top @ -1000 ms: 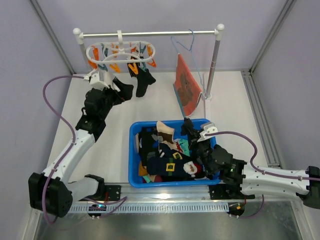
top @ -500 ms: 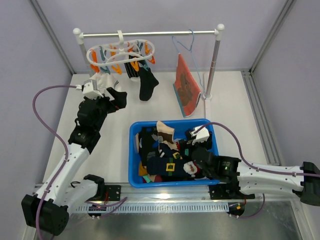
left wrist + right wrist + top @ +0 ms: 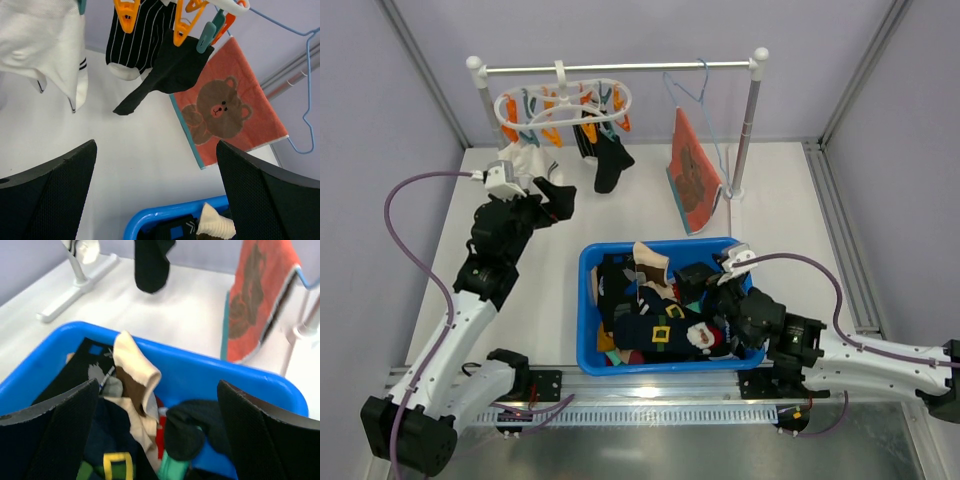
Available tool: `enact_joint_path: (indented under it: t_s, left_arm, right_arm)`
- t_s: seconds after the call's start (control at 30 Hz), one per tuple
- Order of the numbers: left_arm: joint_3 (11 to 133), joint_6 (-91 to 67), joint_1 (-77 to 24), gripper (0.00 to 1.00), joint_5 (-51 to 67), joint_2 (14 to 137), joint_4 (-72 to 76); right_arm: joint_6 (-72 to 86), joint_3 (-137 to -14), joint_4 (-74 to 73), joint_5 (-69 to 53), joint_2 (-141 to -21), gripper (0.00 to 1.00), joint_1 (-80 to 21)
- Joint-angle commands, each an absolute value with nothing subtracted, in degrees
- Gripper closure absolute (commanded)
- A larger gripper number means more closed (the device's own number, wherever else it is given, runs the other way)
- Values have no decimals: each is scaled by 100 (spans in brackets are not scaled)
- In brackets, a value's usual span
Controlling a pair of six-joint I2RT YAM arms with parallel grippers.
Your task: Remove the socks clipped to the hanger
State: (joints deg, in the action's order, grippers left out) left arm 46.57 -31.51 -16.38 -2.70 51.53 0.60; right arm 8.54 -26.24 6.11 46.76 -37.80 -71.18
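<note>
Top external: the hanger (image 3: 563, 100) is hung at the left end of the rail (image 3: 650, 66), socks (image 3: 610, 165) clipped beneath, open surface (image 3: 640, 205) below. Left tool (image 3: 156, 145) and right tool (image 3: 158, 384) are spread wide, empty; the bear cloth (image 3: 692, 175) is hung alongside.

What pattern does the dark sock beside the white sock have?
The black fabric sock has thin white pinstripes and a white tip, clearest in left wrist view.
</note>
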Motion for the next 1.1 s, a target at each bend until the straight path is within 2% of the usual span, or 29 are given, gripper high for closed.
enact_joint_path:
  t_s: [0.0, 0.17, 0.4, 0.73, 1.07]
  left_arm:
    - [4763, -3234, -1644, 0, 211, 5291, 238]
    - [4799, -3217, -1635, 0, 237, 5362, 132]
    - [4799, -3085, -1626, 0, 316, 5177, 18]
    - [4711, -3015, -1626, 0, 281, 4975, -114]
    - [4676, -3023, -1626, 1, 360, 4983, -44]
  right_arm:
    - [53, -2777, 2055, 3484, -4279, 0, -6673]
    - [333, -3172, 3109, 1271, -5350, 0, -5354]
    - [316, -4244, 4209, 81, -7205, 0, -4483]
    - [316, -6090, 4132, -694, -9210, 0, -4070]
    - [176, -7521, 3815, -396, -10924, 0, -4061]
